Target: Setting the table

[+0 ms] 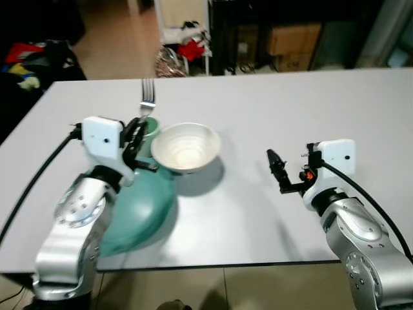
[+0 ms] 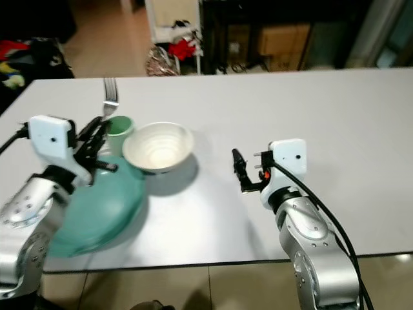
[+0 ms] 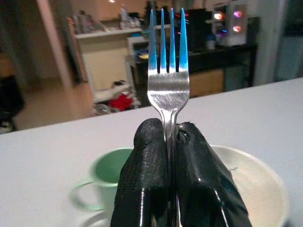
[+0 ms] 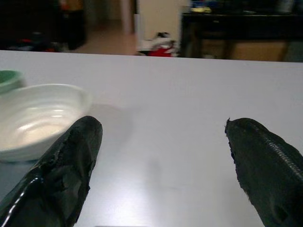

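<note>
A silver fork (image 3: 166, 90) is held upright between the two black fingers (image 3: 142, 184) of the left gripper (image 1: 137, 137), which are closed tightly on its handle. Four straight tines are seen pointing up and away from the robot, with a bright polished neck below them. Just beyond and below this gripper, a pale green mug (image 3: 108, 176) is seen with its handle turned to one side. Under the left arm, a large teal plate (image 1: 139, 206) is laid on the grey table (image 1: 271, 110), and it reaches close to the table's near edge.

Just to the right of the left gripper, a cream bowl (image 1: 186, 146) is seen, open side up, its rim overlapping the plate's far edge and standing close beside the mug.

Further right, a broad bare stretch of tabletop is found between the bowl and the right gripper (image 1: 277, 169). That gripper is held well above the table, its fingers (image 4: 64, 165) spread wide apart with nothing between them. Ahead of it and to its right the table surface is open as far as the far edge, behind which a floor with boxes and clutter is seen.
</note>
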You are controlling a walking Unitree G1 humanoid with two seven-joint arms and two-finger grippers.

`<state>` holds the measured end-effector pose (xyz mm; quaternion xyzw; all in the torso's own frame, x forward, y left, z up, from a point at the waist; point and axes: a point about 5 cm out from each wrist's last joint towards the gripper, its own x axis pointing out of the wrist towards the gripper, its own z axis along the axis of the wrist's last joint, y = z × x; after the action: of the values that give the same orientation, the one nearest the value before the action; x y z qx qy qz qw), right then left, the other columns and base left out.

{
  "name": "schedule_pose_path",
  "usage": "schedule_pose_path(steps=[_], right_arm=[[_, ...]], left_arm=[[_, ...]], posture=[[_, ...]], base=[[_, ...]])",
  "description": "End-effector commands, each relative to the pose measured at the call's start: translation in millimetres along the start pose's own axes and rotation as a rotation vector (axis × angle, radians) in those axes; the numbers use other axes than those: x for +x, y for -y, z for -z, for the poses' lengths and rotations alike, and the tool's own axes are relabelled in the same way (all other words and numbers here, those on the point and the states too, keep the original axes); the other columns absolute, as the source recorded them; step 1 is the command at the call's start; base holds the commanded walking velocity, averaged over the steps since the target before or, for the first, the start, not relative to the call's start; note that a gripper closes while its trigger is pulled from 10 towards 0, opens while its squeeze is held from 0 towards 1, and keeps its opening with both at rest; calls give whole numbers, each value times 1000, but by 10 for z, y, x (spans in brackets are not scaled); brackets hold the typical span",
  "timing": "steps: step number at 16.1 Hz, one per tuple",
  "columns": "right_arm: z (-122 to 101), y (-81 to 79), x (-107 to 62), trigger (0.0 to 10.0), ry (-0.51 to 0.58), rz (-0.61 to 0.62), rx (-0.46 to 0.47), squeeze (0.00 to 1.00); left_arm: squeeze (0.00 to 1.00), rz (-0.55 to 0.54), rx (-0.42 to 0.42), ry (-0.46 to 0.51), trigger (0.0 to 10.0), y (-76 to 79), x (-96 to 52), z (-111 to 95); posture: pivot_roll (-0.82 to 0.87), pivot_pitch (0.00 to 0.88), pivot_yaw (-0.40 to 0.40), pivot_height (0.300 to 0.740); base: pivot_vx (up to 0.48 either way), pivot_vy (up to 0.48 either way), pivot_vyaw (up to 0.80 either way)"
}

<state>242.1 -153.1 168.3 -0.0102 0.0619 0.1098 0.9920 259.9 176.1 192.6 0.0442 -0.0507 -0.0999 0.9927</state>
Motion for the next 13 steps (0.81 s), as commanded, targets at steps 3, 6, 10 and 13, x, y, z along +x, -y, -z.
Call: schedule_pose_path(steps=[3, 6, 10, 13], right_arm=[[33, -97, -27, 10000, -24, -107, 9, 0], [57, -166, -43, 10000, -49, -203, 4, 0], [85, -180, -56, 10000, -69, -269, 4, 0], [46, -182, -48, 10000, -54, -283, 7, 0]], left_arm=[[0, -19, 48, -28, 10000, -123, -76, -1], [0, -18, 73, -43, 10000, -161, -121, 2], [0, -16, 87, -56, 10000, -184, -130, 14], [0, -48, 118, -78, 10000, -169, -154, 46]], posture=[[9, 0, 66, 740], [20, 0, 64, 740], [26, 0, 55, 740], [25, 0, 57, 740]], base=[[0, 346, 0], [0, 354, 0], [0, 352, 0], [0, -55, 0]])
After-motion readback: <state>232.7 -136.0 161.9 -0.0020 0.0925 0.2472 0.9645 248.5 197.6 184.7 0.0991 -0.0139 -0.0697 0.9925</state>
